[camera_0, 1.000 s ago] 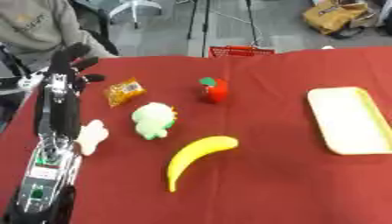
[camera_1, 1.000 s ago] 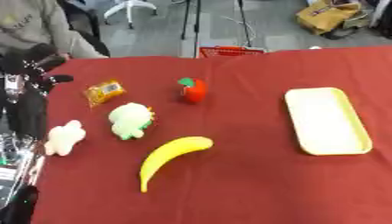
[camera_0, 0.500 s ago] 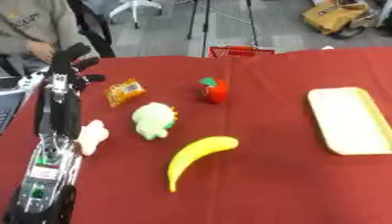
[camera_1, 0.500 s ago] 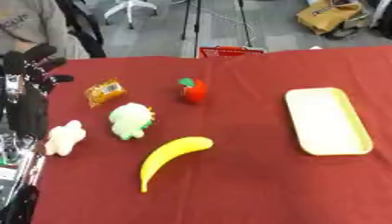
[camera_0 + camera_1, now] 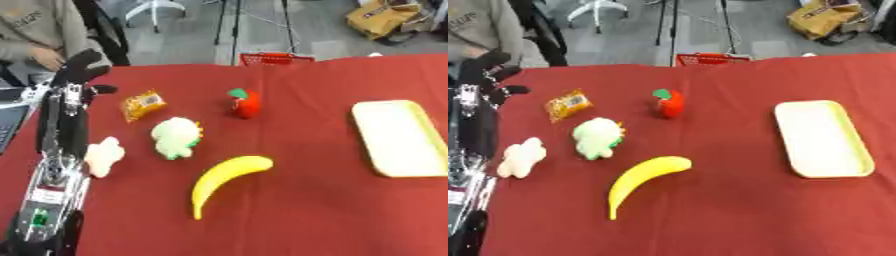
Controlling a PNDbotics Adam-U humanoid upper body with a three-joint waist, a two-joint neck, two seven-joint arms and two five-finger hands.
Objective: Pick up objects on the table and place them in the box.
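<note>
A red cloth covers the desk (image 5: 332, 210). The left robot hand (image 5: 80, 70) sits at about 10 o'clock in the left eye view, at the end of a long black and silver arm (image 5: 54, 165) that runs up along the left edge. Its dark fingers look loosely bent, with one digit sticking out sideways, and nothing lies between them; I cannot tell for certain whether they are spread or curled. The right robot hand shows in neither view.

The things to be picked up lie in the left and middle part of the desk. A small orange packet (image 5: 143, 104) lies at 10 o'clock, just beside the left robot hand and apart from it. A red fruit with a green top (image 5: 245, 103) stands near 12 o'clock of the group. A pale, roundish soft toy with green trim (image 5: 176, 138) lies below the packet. A white soft shape (image 5: 103, 156) lies at 9 o'clock, right against the arm; whether they touch is not clear. A yellow banana (image 5: 222, 179) lies near the centre, tilted, its thick end toward 2 o'clock and its thin tip toward 7 o'clock.

The box, a shallow pale-yellow tray (image 5: 402, 137), lies at 3 o'clock, well apart from the other things, with nothing in it.
</note>
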